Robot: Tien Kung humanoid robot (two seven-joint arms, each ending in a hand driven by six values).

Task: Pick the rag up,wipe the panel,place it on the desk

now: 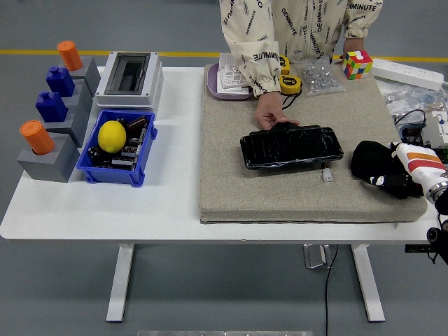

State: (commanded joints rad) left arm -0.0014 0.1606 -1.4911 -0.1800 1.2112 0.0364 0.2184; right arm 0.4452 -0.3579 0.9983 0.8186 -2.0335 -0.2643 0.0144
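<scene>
A black rag [369, 159] lies bunched on the beige mat [231, 182], near its right edge. My right hand [393, 180] is black and sits against the rag's near right side, with its white and orange wrist [420, 162] coming in from the right. Hand and rag merge into one dark shape, so the grip is unclear. The black panel [291, 146] lies flat in the middle of the mat, left of the rag. A person's hand [270, 115] rests on the panel's far left edge. My left arm is out of sight.
A blue bin [142, 150] with a lemon [111, 136] stands at the left, beside grey blocks [61, 159] and a white box [129, 77]. A puzzle cube [356, 64], tape measure [290, 83], bagged parts and cables crowd the far right. A small white connector [327, 174] lies by the panel.
</scene>
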